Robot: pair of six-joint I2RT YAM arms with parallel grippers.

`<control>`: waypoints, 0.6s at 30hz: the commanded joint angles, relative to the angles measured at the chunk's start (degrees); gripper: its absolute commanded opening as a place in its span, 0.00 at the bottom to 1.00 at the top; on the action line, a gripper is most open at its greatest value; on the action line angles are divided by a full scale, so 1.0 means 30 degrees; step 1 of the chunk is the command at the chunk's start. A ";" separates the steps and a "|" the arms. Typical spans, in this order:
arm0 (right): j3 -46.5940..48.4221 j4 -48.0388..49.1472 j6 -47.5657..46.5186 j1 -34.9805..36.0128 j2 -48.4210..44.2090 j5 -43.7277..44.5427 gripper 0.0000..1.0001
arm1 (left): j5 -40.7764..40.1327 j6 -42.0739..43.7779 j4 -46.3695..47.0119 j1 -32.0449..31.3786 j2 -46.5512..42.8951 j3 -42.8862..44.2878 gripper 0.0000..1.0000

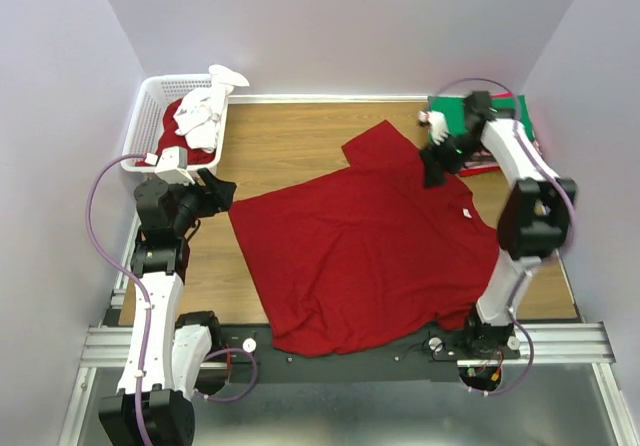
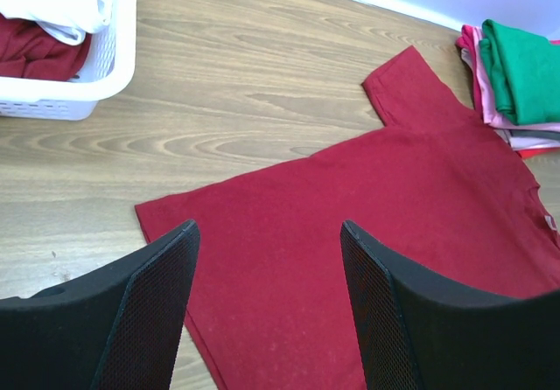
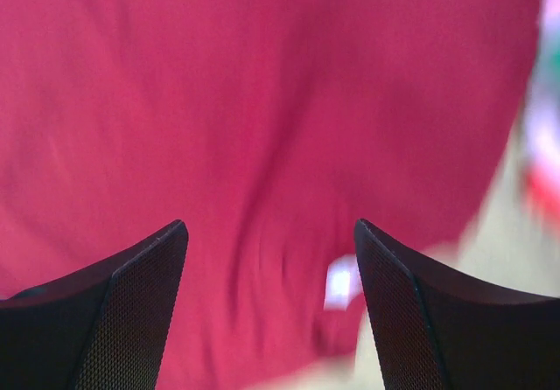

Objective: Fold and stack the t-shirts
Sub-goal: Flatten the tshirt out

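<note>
Step in hand: the dark red t-shirt (image 1: pixel 360 256) lies spread flat, no fold yet made; I judge this the start of the first fold.
Location: middle of the table (image 1: pixel 290 136), between the white basket (image 1: pixel 140 116) at far left and the folded stack (image 1: pixel 495 116) at far right.
Long axis: runs left to right, slightly skewed.
Pointing: neck label (image 1: pixel 466 213) towards the right arm, hem towards the left arm; one sleeve points to the far wall.
Left gripper (image 2: pixel 268 226): fingers spread, holding nothing, hovering by the hem's far corner.
Right gripper (image 3: pixel 269 224): fingers spread, empty, above the cloth near the far shoulder; this view is blurred.
Next move, as judged: both descend, pinch the far edge, and carry it over together.
</note>
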 commanded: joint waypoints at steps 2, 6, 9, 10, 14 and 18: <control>0.7403 0.4171 0.7883 0.2546 0.6628 -0.2325 0.77 | -0.0163 0.0119 0.0140 -0.0095 0.0285 -0.0076 0.73; 1.5954 0.5404 1.1592 0.2518 1.2868 -0.1447 0.68 | -0.0075 0.0148 0.0228 -0.0065 0.0022 -0.0135 0.73; 1.9456 0.7446 1.3498 0.2547 1.5752 -0.0685 0.68 | -0.0045 0.0119 0.0345 -0.0065 -0.0388 -0.0193 0.73; 1.9285 0.8242 1.4140 0.2547 1.6024 -0.0422 0.67 | -0.0045 0.0148 0.0374 -0.0094 -0.0418 -0.0194 0.73; 1.9046 1.1234 1.5925 0.2547 1.7050 -0.0593 0.65 | 0.0042 0.0177 0.0316 -0.0065 -0.0156 -0.0165 0.73; 2.0127 1.3255 1.7484 0.2547 1.8718 -0.1123 0.61 | 0.0189 0.0177 0.0287 -0.0094 0.0196 -0.0135 0.73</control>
